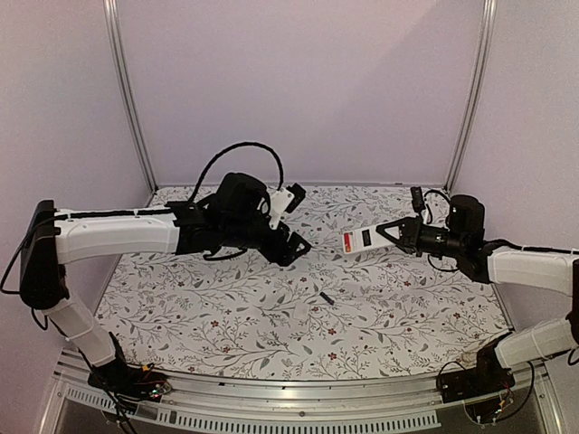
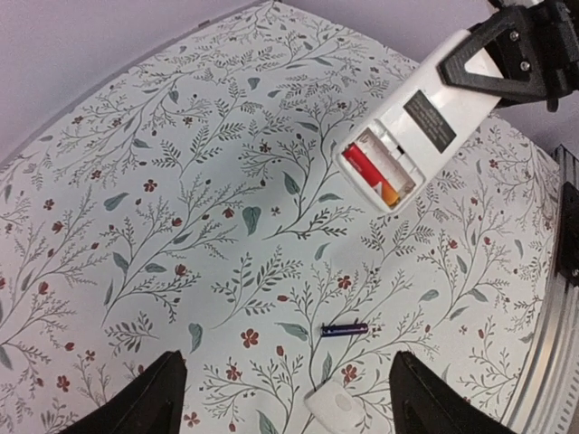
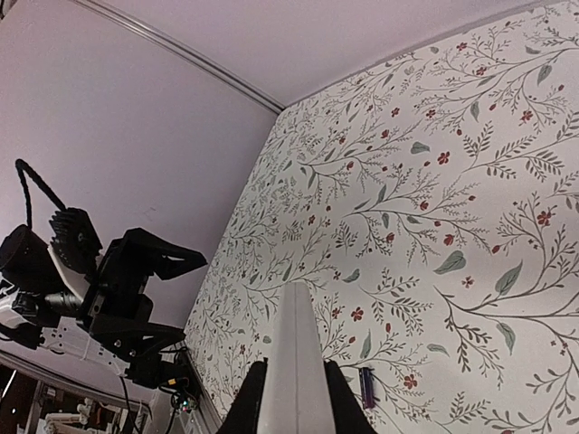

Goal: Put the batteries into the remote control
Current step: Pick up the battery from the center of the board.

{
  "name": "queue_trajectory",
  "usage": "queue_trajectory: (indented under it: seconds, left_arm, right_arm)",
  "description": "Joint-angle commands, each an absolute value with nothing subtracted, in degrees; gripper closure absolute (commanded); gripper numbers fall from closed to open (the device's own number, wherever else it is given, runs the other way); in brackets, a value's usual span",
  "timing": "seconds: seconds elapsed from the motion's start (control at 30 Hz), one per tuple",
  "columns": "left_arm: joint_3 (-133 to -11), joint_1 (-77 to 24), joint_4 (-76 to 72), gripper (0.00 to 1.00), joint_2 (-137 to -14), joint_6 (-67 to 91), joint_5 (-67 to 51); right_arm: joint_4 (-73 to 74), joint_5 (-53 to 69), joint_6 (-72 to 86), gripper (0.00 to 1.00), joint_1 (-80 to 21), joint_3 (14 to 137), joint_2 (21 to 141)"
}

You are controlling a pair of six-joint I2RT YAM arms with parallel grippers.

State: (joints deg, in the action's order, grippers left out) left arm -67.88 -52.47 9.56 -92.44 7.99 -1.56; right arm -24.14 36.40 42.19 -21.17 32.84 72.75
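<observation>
The right gripper (image 1: 391, 233) clamps the remote (image 1: 360, 240), with a battery (image 2: 365, 168) seated inside it. The left gripper (image 1: 297, 221) gapes wide and empty. A loose battery (image 1: 326, 297) lies at its five o'clock.

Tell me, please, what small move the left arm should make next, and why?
Probably lower the open left gripper onto the loose battery on the table and grasp it: the remote control in the right gripper holds one seated battery, with the slot beside it apparently empty.

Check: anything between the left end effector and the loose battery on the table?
Nothing visible blocks it. The left end effector hangs open above the table, and the battery lies bare. Only the white cover lies close beside it, not touching; a finger might nudge it.
</observation>
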Motion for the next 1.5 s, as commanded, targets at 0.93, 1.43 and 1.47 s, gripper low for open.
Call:
queue_trajectory:
  seconds: [0.93,1.43,1.47]
  left_arm:
    - [-100.55,-64.54,38.59,0.39,-123.37,53.95,13.94]
    - [-113.28,-64.86,55.05,0.50,-132.68,66.17,17.88]
    - [-113.75,-64.86,55.20,0.50,-133.02,66.10,17.85]
  right_arm:
    - [-10.43,39.67,36.47,1.00,-7.77,29.08,67.36]
    - [-6.67,39.89,34.99,1.00,-7.22,29.86,63.62]
    - [-6.54,39.90,34.75,1.00,-7.21,29.92,63.76]
